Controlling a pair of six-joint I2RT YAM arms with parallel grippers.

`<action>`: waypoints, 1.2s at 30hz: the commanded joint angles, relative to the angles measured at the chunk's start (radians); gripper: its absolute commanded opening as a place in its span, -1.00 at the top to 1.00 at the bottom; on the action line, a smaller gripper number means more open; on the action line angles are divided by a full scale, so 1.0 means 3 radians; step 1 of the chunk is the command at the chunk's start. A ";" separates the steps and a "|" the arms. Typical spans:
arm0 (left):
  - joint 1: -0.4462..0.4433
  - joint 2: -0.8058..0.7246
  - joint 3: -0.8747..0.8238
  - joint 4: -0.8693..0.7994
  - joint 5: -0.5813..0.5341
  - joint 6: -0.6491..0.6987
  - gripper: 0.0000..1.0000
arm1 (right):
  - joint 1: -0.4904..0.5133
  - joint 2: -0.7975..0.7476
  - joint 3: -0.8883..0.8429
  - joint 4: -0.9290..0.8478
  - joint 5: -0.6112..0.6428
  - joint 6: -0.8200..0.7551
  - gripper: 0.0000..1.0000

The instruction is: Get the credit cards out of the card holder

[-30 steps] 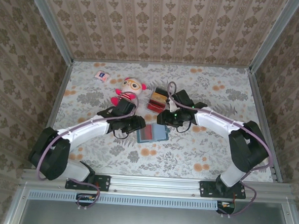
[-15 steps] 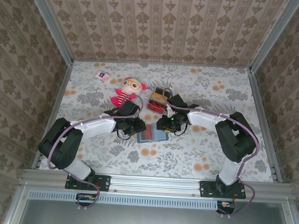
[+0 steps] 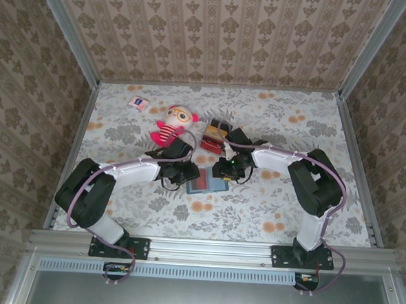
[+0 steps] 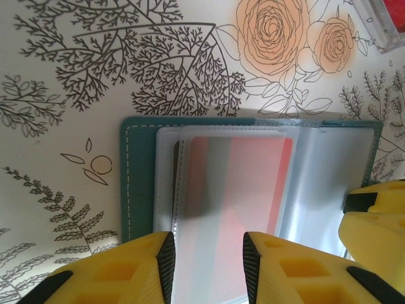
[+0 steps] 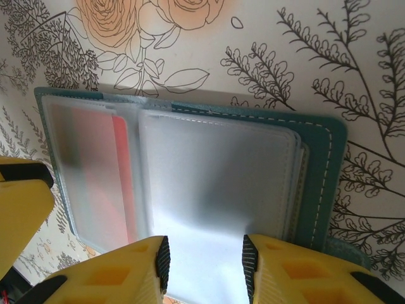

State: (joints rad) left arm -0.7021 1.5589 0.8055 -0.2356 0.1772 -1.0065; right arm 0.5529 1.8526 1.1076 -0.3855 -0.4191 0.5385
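Teal card holder (image 3: 206, 184) lay open and flat on the flowered table (image 3: 290, 199), its clear plastic sleeves facing up, in front of the plush doll (image 3: 176, 121) and a clear plastic box of colored things (image 3: 214, 137). A red credit card (image 4: 253, 177) sat inside one frosted sleeve. The left gripper (image 4: 205, 266) hung over the holder's left half, its yellow fingers partly spread with a sleeve running up between them, pinching nothing. The right gripper (image 5: 205, 269) hung over the other half, likewise partly spread astride a pale empty sleeve.
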 commanded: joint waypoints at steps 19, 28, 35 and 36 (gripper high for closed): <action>-0.0066 0.0106 0.0056 -0.0004 0.0023 -0.0024 0.36 | 0.0003 0.0138 0.0004 -0.0214 0.0149 -0.0096 0.20; -0.0069 0.0129 0.0063 0.0034 0.0089 -0.0016 0.36 | 0.0003 0.0149 -0.0016 -0.0185 0.0127 -0.0086 0.20; -0.0070 0.0095 0.0069 0.0104 0.0154 0.0026 0.36 | 0.0003 0.0139 -0.0040 -0.0158 0.0113 -0.0077 0.20; -0.0068 0.0092 0.0063 0.0127 0.0172 0.0026 0.37 | 0.0003 0.0139 -0.0041 -0.0157 0.0113 -0.0081 0.20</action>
State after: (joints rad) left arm -0.7139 1.5776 0.8055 -0.2264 0.2039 -1.0138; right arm 0.5529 1.8576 1.1118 -0.3920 -0.4191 0.5262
